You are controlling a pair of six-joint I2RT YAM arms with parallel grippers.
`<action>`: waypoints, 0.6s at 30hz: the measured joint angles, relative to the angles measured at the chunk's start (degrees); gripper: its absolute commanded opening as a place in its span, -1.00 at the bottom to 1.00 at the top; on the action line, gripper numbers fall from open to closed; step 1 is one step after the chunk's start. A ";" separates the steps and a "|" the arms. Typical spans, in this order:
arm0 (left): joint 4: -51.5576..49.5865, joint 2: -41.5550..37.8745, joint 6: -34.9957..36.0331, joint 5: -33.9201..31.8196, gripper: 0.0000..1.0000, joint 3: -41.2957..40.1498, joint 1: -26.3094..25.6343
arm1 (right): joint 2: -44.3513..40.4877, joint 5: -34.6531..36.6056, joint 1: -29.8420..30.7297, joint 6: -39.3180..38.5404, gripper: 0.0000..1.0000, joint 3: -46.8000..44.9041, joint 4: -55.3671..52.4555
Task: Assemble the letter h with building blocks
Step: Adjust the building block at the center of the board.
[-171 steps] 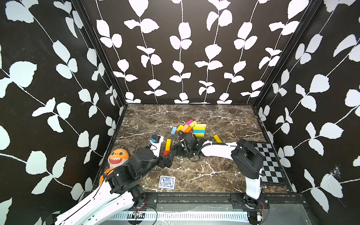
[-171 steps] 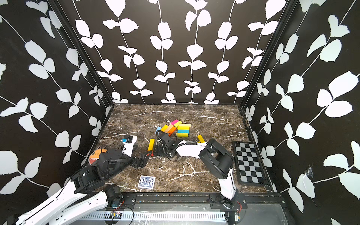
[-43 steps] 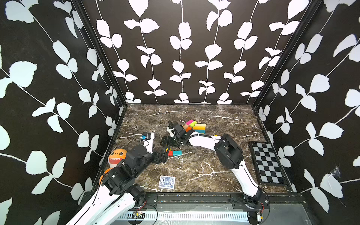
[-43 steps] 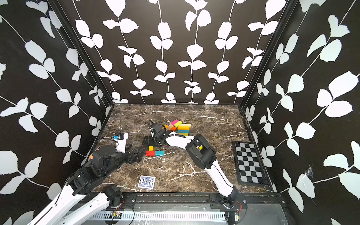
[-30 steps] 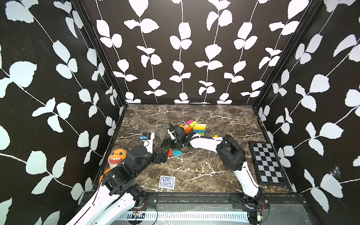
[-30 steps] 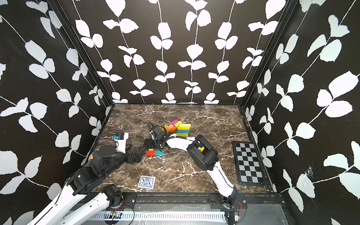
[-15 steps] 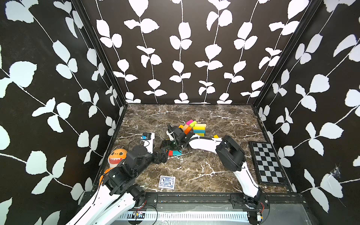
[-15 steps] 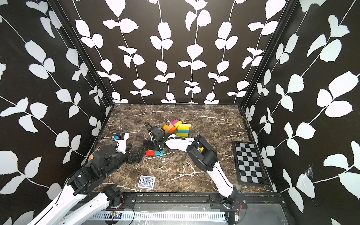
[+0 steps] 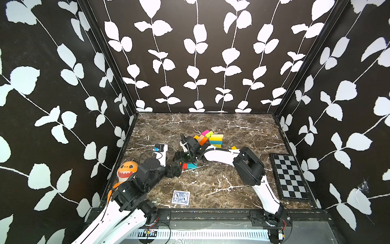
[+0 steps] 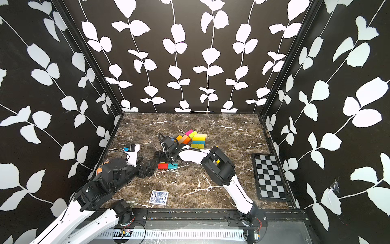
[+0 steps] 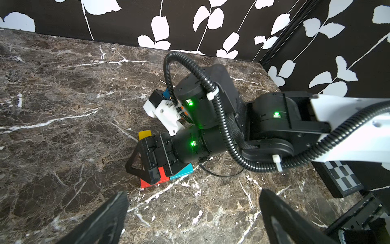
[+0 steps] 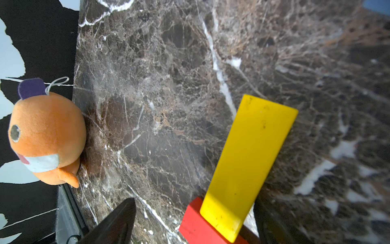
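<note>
Edged the right end effector (image 9: 179, 158) leftward over the brown marble counter (image 9: 211, 183) within the last second. Left its jaws apart astride the flat yellow wooden brick (image 12: 251, 160), clamped on nothing, one end at the red brick (image 12: 194, 228) beside the teal brick (image 11: 183, 171). Held the left end effector (image 11: 193, 211) wide apart nearby. Judged the bricks light, stiff and smooth-painted; best pinched across the long edges, mid-length.

On the counter (image 9: 211, 126), a pile of building blocks (image 9: 213, 138) sits beyond centre. Two blocks (image 10: 165, 166) lie end to end nearer, a third block (image 12: 249, 160) touching their far side. Card deck (image 9: 180, 197) near, checkerboard (image 9: 290, 175) right, shark plush (image 9: 126, 171) left.
</note>
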 measured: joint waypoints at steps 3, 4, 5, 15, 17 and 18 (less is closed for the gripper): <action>0.02 0.00 0.13 -0.04 0.98 0.00 0.00 | 0.07 0.02 0.02 -0.02 0.75 0.04 0.00; 0.00 0.00 0.15 -0.07 0.98 0.00 0.00 | 0.07 0.04 0.02 -0.02 0.75 0.04 0.00; 0.00 0.00 0.20 -0.09 0.98 0.00 0.00 | 0.07 0.07 0.02 -0.04 0.76 0.04 0.00; 0.02 1.38 0.55 -0.15 0.98 0.00 0.00 | -0.50 2.21 -1.27 -1.70 0.79 -0.13 -0.11; 0.04 1.90 0.55 -0.15 0.98 0.00 0.00 | -1.25 3.41 -2.34 -2.89 0.79 -0.13 -0.22; 0.04 2.14 0.52 -0.15 0.98 0.00 0.00 | -1.73 3.96 -2.91 -3.45 0.79 -0.13 -0.28</action>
